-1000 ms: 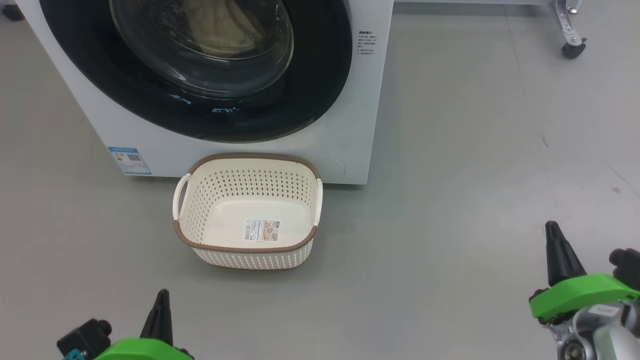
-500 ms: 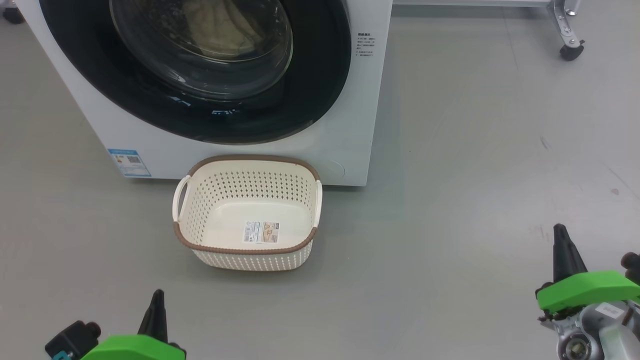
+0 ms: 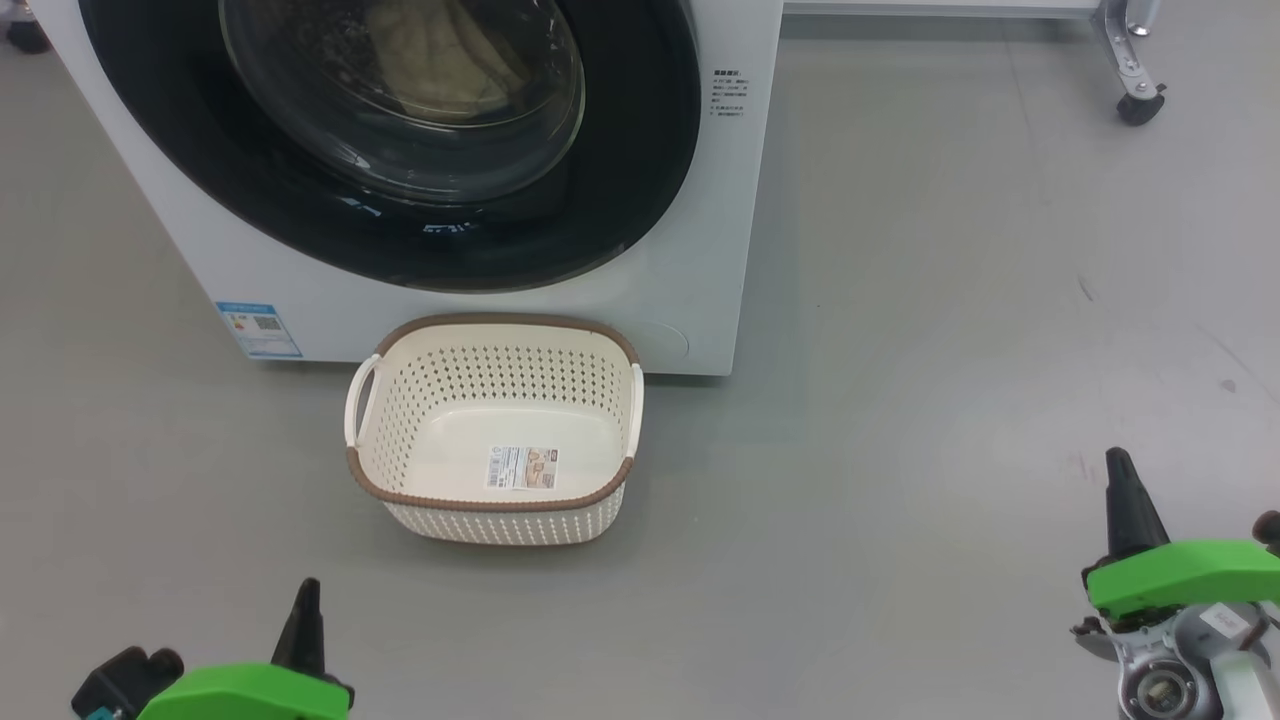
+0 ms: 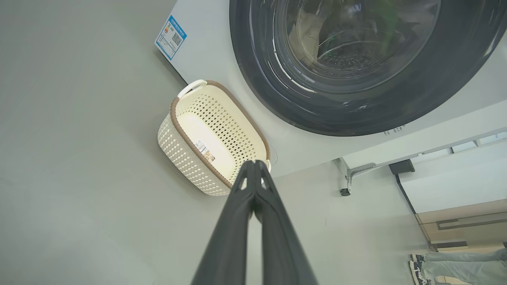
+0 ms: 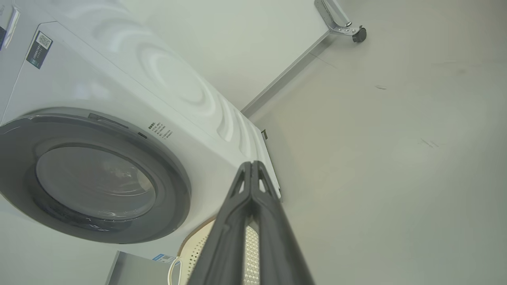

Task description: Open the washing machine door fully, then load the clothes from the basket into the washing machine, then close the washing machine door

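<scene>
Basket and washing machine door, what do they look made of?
Basket: likely matte cream plastic, from its moulded perforated walls; brown rim looks woven. Washing machine door: glossy black ring, probably plastic, reflecting light, around clear glass-like bowl.

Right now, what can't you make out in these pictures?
Clothes: head view, pale fabric behind the washing machine door glass; reflections blur any pattern.
Washing machine top: cut off by head view's upper edge.
Basket label: print too small.
Right wrist view: basket mostly hidden behind the right gripper, jaws shut.

Grey floor (image 3: 900, 350) beneath the washing machine (image 3: 700, 250) and the basket (image 3: 500, 525) (just in front), castor (image 3: 1140, 103) well apart.
</scene>
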Motion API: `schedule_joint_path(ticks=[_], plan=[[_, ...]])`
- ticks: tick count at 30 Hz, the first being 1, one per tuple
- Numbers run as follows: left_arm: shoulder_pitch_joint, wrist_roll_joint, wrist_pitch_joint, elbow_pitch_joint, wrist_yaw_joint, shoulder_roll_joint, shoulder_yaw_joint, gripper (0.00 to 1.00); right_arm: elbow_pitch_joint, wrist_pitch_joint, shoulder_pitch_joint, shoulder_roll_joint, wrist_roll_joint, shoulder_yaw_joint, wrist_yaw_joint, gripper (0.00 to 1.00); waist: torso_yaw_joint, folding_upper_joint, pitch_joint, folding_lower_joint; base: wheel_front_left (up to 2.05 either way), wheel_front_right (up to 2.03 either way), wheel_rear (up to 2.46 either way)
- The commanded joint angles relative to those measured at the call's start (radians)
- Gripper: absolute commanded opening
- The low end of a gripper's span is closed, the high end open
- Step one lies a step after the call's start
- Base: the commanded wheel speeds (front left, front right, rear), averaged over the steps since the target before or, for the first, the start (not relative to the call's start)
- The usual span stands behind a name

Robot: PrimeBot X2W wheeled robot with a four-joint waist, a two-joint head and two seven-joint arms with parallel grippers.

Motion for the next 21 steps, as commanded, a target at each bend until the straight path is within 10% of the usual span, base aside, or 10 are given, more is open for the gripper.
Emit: schedule_joint_path(ticks=[1, 21], plan=[[-0.05, -0.036, 0.012, -0.037, 0.0, 0.005, 0.033, 0.0, -0.041, 0.012, -0.03, -0.016, 0.051, 0.013, -0.002, 0.0, 0.0, 0.0, -0.001, 0.0, 0.0, 0.0, 0.0], [-0.055, -0.208, 0.067, -0.051, 0.0, -0.01, 0.086, 0.0, -0.058, 0.068, -0.028, -0.018, 0.297, 0.024, -0.003, 0.0, -0.002, 0.0, -0.008, 0.0, 0.0, 0.0, 0.0]])
